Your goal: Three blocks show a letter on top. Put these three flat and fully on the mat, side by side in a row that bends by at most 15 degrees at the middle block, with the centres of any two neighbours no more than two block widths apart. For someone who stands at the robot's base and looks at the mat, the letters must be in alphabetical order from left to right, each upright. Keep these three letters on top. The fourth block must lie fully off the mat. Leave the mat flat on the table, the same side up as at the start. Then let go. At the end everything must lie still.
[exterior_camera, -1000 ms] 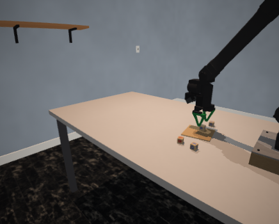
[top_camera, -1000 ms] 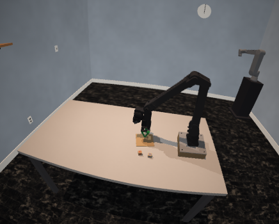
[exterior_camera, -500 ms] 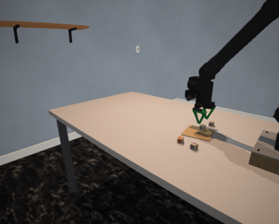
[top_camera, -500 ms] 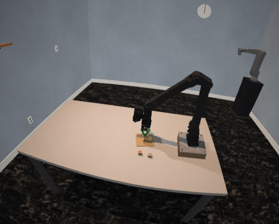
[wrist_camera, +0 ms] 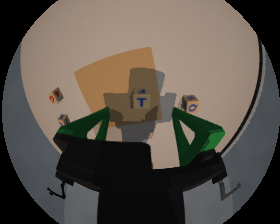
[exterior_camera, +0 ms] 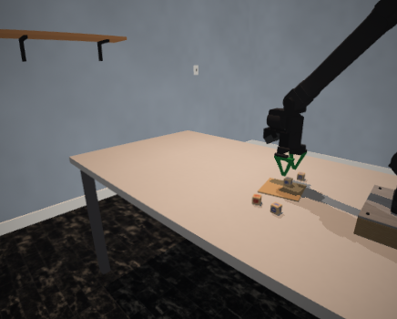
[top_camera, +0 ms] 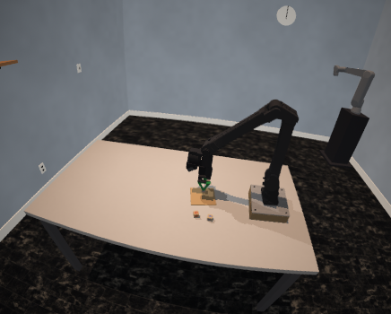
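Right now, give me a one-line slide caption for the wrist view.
Open end effector hovering above the T block on the tan mat, three other blocks off the mat on the table.

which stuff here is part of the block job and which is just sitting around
Job: mat; T block on it; blue-marked block, orange-marked block and a fourth block off it; open gripper.

Just there: wall shelf, wall clock, second arm on a stand.
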Motion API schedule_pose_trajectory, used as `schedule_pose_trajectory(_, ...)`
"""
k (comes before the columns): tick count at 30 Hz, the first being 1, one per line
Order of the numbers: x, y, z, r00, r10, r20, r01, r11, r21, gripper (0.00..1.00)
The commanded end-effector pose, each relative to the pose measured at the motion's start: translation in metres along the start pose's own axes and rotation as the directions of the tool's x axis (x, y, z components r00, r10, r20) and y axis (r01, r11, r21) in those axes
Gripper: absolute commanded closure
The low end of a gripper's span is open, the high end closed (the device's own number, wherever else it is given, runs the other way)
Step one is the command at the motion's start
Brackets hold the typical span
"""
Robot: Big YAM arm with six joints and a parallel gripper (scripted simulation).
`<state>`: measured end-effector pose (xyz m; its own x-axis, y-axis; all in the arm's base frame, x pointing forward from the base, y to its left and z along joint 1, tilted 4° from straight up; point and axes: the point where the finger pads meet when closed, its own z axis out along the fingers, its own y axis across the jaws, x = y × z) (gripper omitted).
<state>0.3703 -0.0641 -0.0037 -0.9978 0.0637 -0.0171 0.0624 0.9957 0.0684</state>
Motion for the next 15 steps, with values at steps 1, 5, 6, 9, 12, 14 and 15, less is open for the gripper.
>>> schedule_pose_trajectory(1,-0.025,-0.007,-0.028,0.998,-0.003,0.065,0.002,1.0,0.012,0.1)
schedule_pose_trajectory(5,-0.025,-0.007,-0.036,0.998,-0.004,0.065,0.003,1.0,0.013,0.1)
schedule_pose_trajectory(6,-0.025,-0.007,-0.038,0.998,-0.004,0.063,0.004,1.0,0.012,0.1)
schedule_pose_trajectory(9,-0.025,-0.007,-0.048,0.998,-0.004,0.066,0.003,1.0,0.013,0.1)
schedule_pose_trajectory(12,-0.025,-0.007,-0.055,0.998,-0.004,0.063,0.003,1.0,0.013,0.1)
schedule_pose_trajectory(14,-0.024,-0.007,-0.056,0.998,-0.004,0.058,0.004,1.0,0.012,0.1)
schedule_pose_trajectory(15,-0.024,-0.007,-0.056,0.998,-0.004,0.058,0.004,1.0,0.012,0.1)
